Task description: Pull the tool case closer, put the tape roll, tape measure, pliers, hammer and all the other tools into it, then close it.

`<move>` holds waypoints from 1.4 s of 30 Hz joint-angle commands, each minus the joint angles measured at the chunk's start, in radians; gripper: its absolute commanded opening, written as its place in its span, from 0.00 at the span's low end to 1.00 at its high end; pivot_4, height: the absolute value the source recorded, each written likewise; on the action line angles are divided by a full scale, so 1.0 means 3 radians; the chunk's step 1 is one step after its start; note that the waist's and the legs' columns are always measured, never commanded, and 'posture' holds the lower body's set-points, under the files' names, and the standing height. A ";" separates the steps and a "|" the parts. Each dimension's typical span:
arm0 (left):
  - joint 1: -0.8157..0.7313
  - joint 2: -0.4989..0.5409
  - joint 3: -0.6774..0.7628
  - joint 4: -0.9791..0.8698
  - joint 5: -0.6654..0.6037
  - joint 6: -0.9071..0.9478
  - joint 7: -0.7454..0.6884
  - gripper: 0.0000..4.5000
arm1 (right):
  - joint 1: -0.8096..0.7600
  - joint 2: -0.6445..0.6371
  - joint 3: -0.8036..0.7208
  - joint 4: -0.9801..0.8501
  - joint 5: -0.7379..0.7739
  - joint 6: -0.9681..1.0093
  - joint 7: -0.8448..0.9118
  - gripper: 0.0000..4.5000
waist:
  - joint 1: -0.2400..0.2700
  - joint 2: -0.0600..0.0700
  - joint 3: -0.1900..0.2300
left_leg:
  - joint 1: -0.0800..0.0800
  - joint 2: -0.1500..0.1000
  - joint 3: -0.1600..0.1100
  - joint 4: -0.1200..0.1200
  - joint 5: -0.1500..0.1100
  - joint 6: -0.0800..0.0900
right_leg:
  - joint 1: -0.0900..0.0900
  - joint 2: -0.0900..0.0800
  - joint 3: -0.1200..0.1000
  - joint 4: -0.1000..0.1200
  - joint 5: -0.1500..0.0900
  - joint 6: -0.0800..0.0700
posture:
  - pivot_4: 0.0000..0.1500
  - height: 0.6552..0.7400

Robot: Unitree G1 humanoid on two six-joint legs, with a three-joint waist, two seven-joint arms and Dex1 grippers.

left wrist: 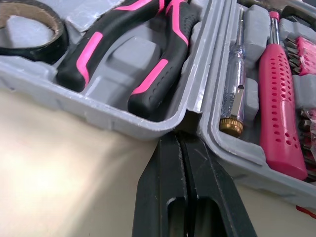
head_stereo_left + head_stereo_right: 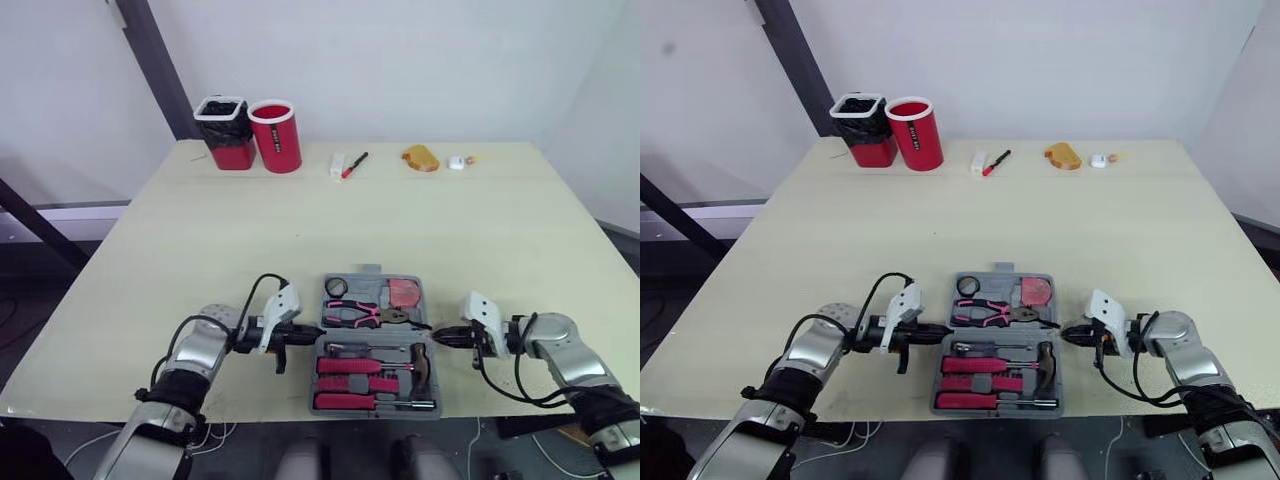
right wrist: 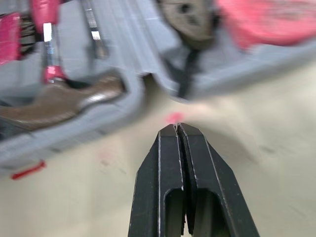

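The grey tool case lies open near the table's front edge. Its far half holds a black tape roll, pink-handled pliers and a red tape measure. Its near half holds pink screwdrivers and a hammer. My left gripper is shut, with its tip at the hinge gap on the case's left side. At the case's right side my right gripper is shut too, pointing at the hinge gap a little short of it, beside the hammer head.
At the table's back left stand a red bin with a black liner and a red cup. A white item, a red marker, an orange object and a small white piece lie along the back edge.
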 commanded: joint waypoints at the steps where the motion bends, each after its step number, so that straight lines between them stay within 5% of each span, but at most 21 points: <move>1: 0.0062 0.0117 0.0252 -0.0043 -0.0070 -0.0034 0.0223 0.00 | -0.0004 -0.0041 -0.0202 -0.0080 0.0170 0.0084 -0.0036 0.01 | 0.0000 0.0000 0.0000 | 0.0000 0.0001 -0.0001 0.0000 0.0000 0.0000 | 0.0000 0.0001 0.0000 0.0000 0.0000 0.0000 | 1.00 0.97; 5: 0.0231 0.0200 0.0492 -0.0386 -0.0318 -0.0078 0.0208 0.00 | -0.0077 0.0030 -0.0418 -0.0169 0.0451 0.0584 -0.0162 0.15 | 0.0005 0.0000 0.0000 | -0.0001 0.0001 0.0000 0.0000 0.0000 0.0000 | 0.0000 0.0000 0.0000 -0.0001 0.0000 0.0000 | 1.00 0.97; 14: 0.0633 0.0222 0.0304 -0.1543 -0.0647 0.0386 0.0065 0.00 | -0.0595 0.0378 -0.0555 -0.0039 0.0871 0.2041 -0.0648 0.99 | 0.0017 0.0001 0.0001 | -0.0004 0.0000 -0.0001 0.0000 0.0000 0.0000 | 0.0000 -0.0004 0.0001 -0.0002 0.0000 0.0000 | 1.00 0.97; 22: 0.0791 0.0307 -0.0221 -0.1989 -0.0627 0.0677 -0.0141 0.00 | -0.1009 0.0475 -0.0429 0.0497 0.0820 0.2457 -0.0590 0.99 | 0.0013 0.0002 0.0002 | -0.0005 -0.0001 0.0002 -0.0002 0.0000 0.0000 | -0.0001 -0.0003 0.0000 -0.0004 0.0000 0.0000 | 1.00 0.97; 42: 0.0674 0.0216 -0.0716 -0.1298 -0.0028 0.0204 -0.0029 0.00 | -0.1696 0.1013 -0.0573 0.2049 0.0742 0.1947 0.0038 0.99 | -0.0055 0.0004 0.0000 | 0.0001 0.0000 0.0003 -0.0003 0.0000 0.0000 | 0.0000 -0.0001 0.0002 -0.0003 0.0000 0.0000 | 1.00 0.97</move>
